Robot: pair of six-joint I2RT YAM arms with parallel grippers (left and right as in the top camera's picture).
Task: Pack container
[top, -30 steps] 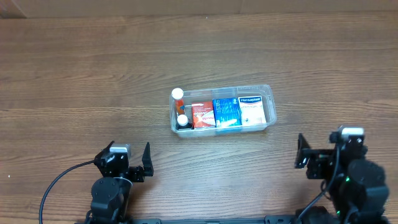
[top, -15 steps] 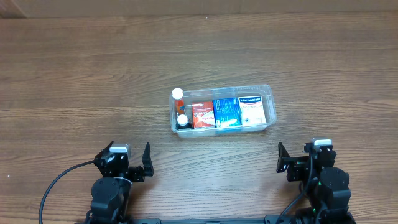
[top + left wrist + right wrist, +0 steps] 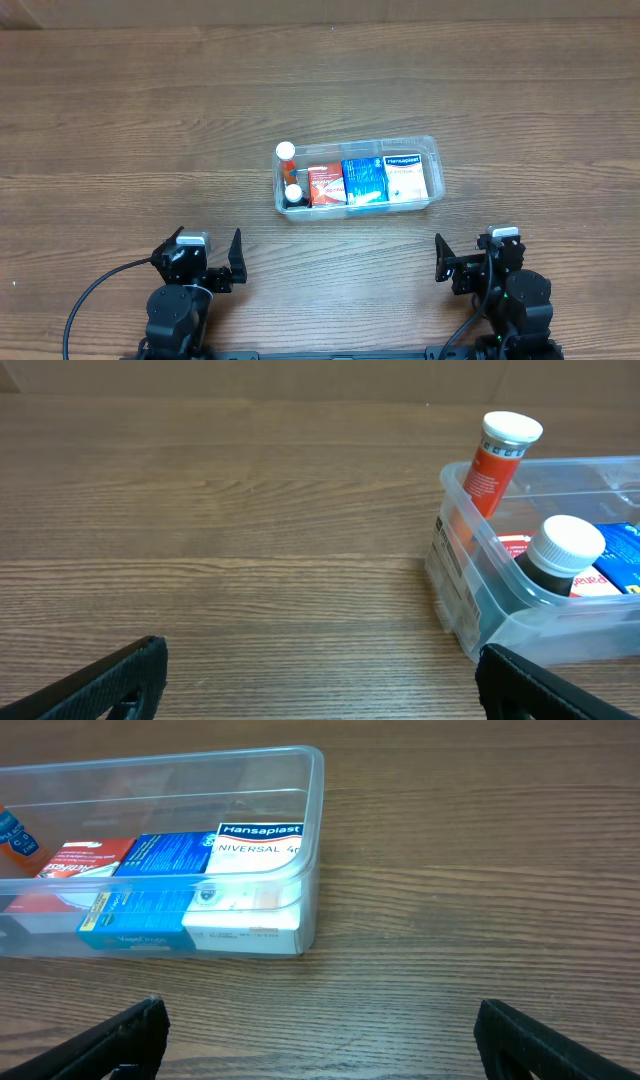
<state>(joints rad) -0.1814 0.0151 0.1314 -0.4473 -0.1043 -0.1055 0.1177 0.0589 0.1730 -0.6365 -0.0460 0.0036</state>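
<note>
The clear plastic container (image 3: 435,170) sits right of the table's centre. It holds an orange tube (image 3: 286,152), a dark bottle with a white cap (image 3: 293,194), a red box (image 3: 324,185), a blue box (image 3: 364,181) and a white Hansaplast box (image 3: 406,177). The left wrist view shows its left end (image 3: 470,610) with the tube (image 3: 498,462) and the bottle (image 3: 562,553). The right wrist view shows its right end (image 3: 310,810) and the white box (image 3: 250,845). My left gripper (image 3: 205,262) and right gripper (image 3: 470,262) are open and empty near the front edge.
The wooden table (image 3: 150,130) stretches bare to the left and behind the container. Black cables (image 3: 85,300) run by the left arm base at the front edge.
My right arm has moved left and slightly toward the front edge, settling at its base. The left arm and the container have not moved.
</note>
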